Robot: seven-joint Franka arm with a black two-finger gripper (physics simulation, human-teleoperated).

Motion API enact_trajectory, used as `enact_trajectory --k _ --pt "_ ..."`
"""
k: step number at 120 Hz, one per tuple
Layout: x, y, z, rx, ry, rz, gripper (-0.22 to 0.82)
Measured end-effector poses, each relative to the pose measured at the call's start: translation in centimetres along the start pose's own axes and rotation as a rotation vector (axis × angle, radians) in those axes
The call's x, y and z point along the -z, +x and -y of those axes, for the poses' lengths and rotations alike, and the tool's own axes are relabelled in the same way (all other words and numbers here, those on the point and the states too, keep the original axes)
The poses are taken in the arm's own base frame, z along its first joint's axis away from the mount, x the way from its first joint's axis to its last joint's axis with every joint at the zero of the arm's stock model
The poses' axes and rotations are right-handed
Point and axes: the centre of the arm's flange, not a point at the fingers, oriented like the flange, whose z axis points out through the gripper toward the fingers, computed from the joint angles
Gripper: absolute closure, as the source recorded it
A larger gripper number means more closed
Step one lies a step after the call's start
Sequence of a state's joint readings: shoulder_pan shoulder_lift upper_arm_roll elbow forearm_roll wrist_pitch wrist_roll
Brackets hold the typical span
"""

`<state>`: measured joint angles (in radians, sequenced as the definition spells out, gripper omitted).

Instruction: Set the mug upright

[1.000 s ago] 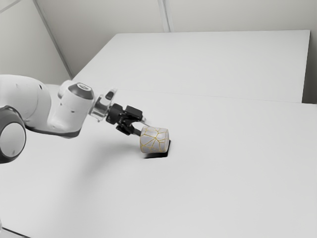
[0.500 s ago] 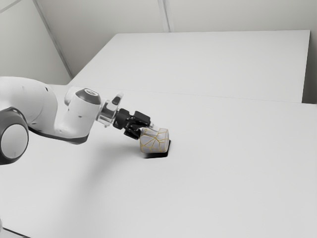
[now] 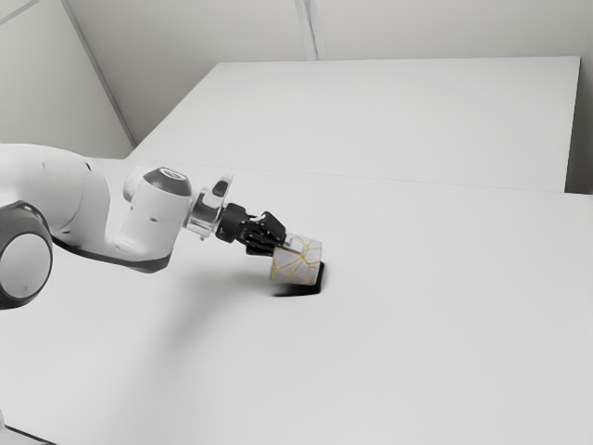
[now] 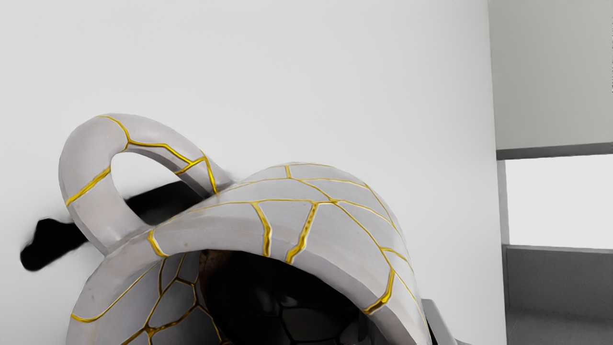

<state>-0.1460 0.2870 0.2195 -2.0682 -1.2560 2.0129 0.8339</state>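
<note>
Mug (image 3: 298,265), tilted, gripper (image 3: 286,246) clamped on rim

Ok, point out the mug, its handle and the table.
Mug (image 3: 297,265): exterior view, on the gold-veined side wall.
Handle (image 4: 84,160): wrist view, on the outer bend of the loop.
Table (image 3: 426,324): exterior view, on a bare part of the top.

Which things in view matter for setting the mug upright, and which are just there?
Part of the job:
- mug, gold-veined, with a handle, not upright, mouth toward the hand
- hand, at the mug's mouth end

Just there:
- white table, as the work surface
- large white panel beyond it, apparently just background
</note>
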Motion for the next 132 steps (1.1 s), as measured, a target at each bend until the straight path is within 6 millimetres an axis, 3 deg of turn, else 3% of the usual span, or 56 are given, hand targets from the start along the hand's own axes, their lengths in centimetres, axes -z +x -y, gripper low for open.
enact_trajectory --k 33,47,60,71,93,117,132 --pt "0.5 0.3 -0.7 -0.010 -0.001 -0.014 0.78" --pt "1.3 0.6 -2.0 -0.031 -0.005 -0.031 0.78" --pt "2.4 0.9 -4.5 -0.072 0.021 -0.063 0.78" --pt "2.6 0.2 -6.2 -0.097 0.089 -0.083 0.78" --pt "2.8 -0.5 -7.0 -0.110 0.290 -0.101 0.78" --pt "4.6 -0.7 -9.8 -0.167 0.543 -0.032 0.78" --pt "4.1 -1.4 -9.5 -0.090 0.622 0.014 0.78"
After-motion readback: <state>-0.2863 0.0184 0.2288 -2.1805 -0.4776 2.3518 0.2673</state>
